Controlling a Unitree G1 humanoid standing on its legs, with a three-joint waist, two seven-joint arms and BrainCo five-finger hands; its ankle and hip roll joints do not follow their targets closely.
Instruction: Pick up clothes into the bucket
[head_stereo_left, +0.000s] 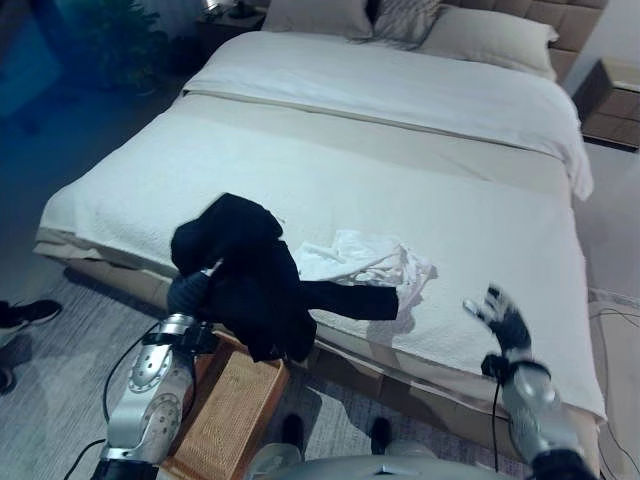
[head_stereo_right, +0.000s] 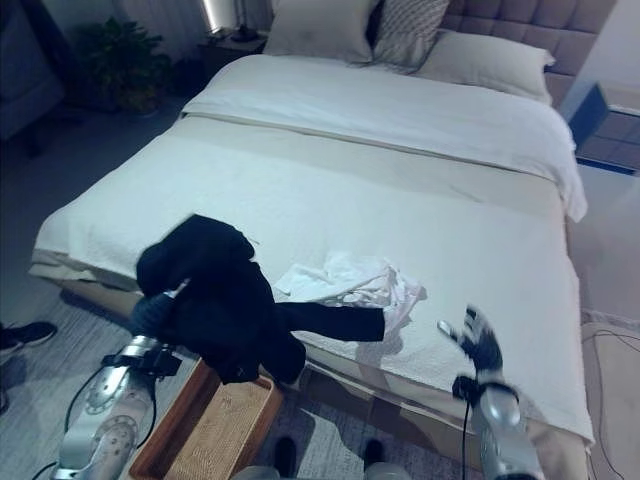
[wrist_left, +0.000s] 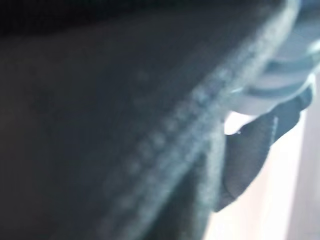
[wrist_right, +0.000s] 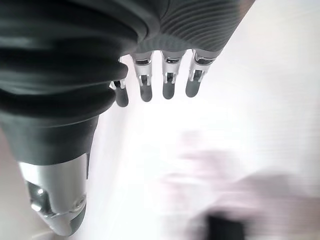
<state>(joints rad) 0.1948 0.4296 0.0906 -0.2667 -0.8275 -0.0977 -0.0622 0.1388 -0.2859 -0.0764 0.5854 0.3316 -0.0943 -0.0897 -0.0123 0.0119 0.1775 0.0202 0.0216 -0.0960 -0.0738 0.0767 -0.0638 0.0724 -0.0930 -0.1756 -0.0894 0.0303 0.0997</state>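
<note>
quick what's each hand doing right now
Left hand: raised above the basket, draped in the black garment; fingers closed, gripping it.
Right hand: open, fingers spread over the bed, holding nothing.

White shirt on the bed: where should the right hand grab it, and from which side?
Judging by its pose, grip the raised, bunched folds at the white shirt's right end, nearest the open right hand, coming from the right along the bed edge. The crumpled ridge there gives fingers something to close round, and the front part lies behind the sleeve of the dark garment draped over the left hand.
</note>
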